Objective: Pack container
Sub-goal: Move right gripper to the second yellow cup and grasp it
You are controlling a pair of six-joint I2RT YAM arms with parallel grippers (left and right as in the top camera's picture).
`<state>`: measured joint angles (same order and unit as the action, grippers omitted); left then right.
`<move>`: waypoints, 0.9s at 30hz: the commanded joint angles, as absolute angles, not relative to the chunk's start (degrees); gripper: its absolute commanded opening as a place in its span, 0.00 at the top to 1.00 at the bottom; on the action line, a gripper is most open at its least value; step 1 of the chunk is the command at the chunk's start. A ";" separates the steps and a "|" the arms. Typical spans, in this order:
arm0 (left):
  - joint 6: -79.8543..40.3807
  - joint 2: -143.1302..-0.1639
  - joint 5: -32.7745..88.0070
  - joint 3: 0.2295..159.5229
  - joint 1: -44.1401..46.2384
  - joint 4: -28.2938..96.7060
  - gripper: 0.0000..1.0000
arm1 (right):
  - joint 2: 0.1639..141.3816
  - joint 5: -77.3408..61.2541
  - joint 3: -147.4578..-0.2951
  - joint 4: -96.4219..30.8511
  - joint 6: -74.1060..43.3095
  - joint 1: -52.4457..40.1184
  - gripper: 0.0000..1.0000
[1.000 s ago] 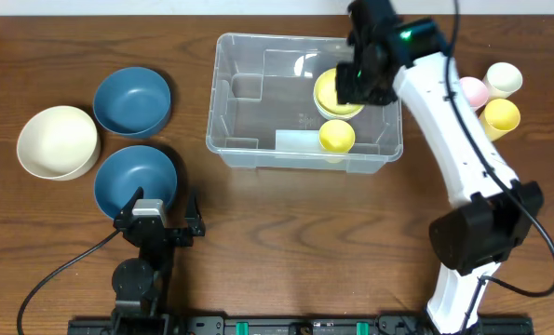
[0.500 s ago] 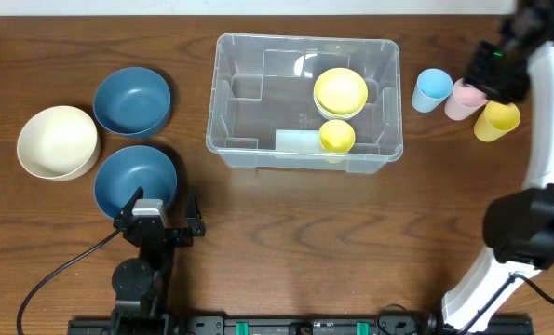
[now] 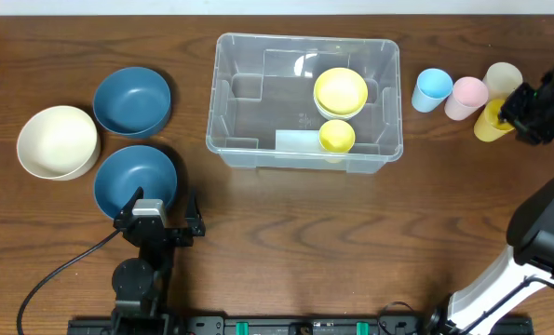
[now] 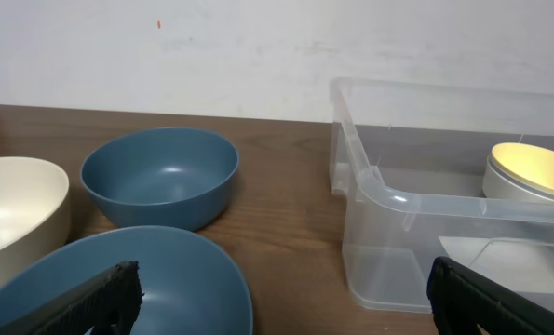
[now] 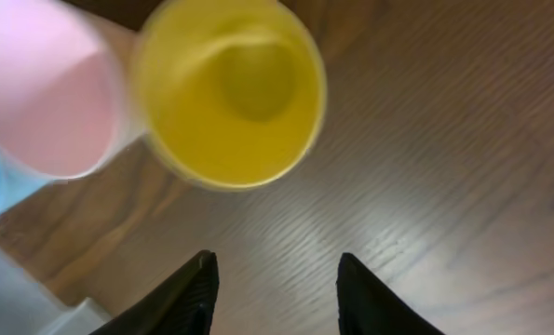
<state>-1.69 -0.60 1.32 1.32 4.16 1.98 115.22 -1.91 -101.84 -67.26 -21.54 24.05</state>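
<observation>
The clear plastic container [image 3: 304,100] stands at the table's centre back and holds a yellow bowl [image 3: 340,91] and a small yellow cup [image 3: 336,136]. It also shows in the left wrist view [image 4: 416,214]. My right gripper [image 3: 528,112] is open and empty, above the table beside a yellow cup [image 3: 490,122]; in the right wrist view the jaws [image 5: 277,270] sit just past that yellow cup [image 5: 230,93] and a pink cup [image 5: 48,88]. My left gripper [image 4: 277,298] is open and empty at the front left [image 3: 155,221], next to a blue bowl [image 3: 134,179].
A second blue bowl [image 3: 132,100] and a cream bowl [image 3: 58,141] lie at the left. A blue cup [image 3: 432,88], the pink cup [image 3: 466,96] and a cream cup [image 3: 503,79] stand right of the container.
My right arm left the container, where it set the yellow bowl, and swung right over the cups to the far right. The left arm has not moved.
</observation>
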 commanded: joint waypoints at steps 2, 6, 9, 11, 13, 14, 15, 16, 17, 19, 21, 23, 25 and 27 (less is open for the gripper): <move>-2.04 -0.27 0.80 0.23 3.92 4.08 0.02 | 114.83 -0.84 -96.99 -61.69 -23.11 26.06 0.58; -2.04 -0.27 0.80 0.23 3.92 4.05 0.02 | 115.46 -0.84 -94.48 -56.77 -23.09 26.65 0.58; -2.04 -0.27 0.82 0.23 3.92 4.08 0.02 | 115.98 -0.86 -92.84 -53.80 -23.11 26.50 0.59; -2.04 -0.27 0.82 0.23 3.92 4.08 0.02 | 117.23 -0.84 -92.40 -52.84 -23.09 26.30 0.60; -2.04 -0.27 0.82 0.23 3.92 4.08 0.02 | 118.61 -0.82 -92.40 -52.47 -23.09 26.20 0.61; -2.04 -0.27 0.80 0.23 3.92 4.05 0.02 | 119.48 -0.82 -92.40 -52.40 -23.11 26.20 0.63; -2.04 -0.27 0.80 0.23 3.92 4.05 0.02 | 120.31 -0.84 -92.40 -52.38 -23.09 26.20 0.66; -2.04 -0.27 0.80 0.23 3.92 4.08 0.02 | 121.10 -0.84 -92.40 -52.36 -23.11 26.20 0.72; -2.04 -0.27 0.82 0.23 3.92 4.05 0.02 | 121.93 -0.84 -92.40 -52.45 -23.11 26.20 0.81; -2.04 -0.27 0.82 0.23 3.92 4.08 0.02 | 122.96 -0.84 -92.40 -52.90 -23.14 26.20 0.94; -2.04 -0.27 0.80 0.23 3.92 4.05 0.02 | 123.02 -0.67 -92.40 -53.58 -23.24 26.20 0.99; -2.04 -0.27 0.80 0.23 3.92 4.05 0.02 | 122.61 -0.67 -92.47 -54.52 -23.64 26.20 0.99; -2.04 -0.27 0.80 0.23 3.92 4.08 0.02 | 121.97 -0.69 -92.47 -55.81 -23.86 26.20 0.99; -2.04 -0.27 0.82 0.23 3.92 4.08 0.02 | 120.81 -0.78 -92.47 -57.54 -24.45 26.17 1.00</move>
<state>-1.69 -0.60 1.32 1.32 4.16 1.98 121.21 -2.55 -93.38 -55.90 -23.55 26.28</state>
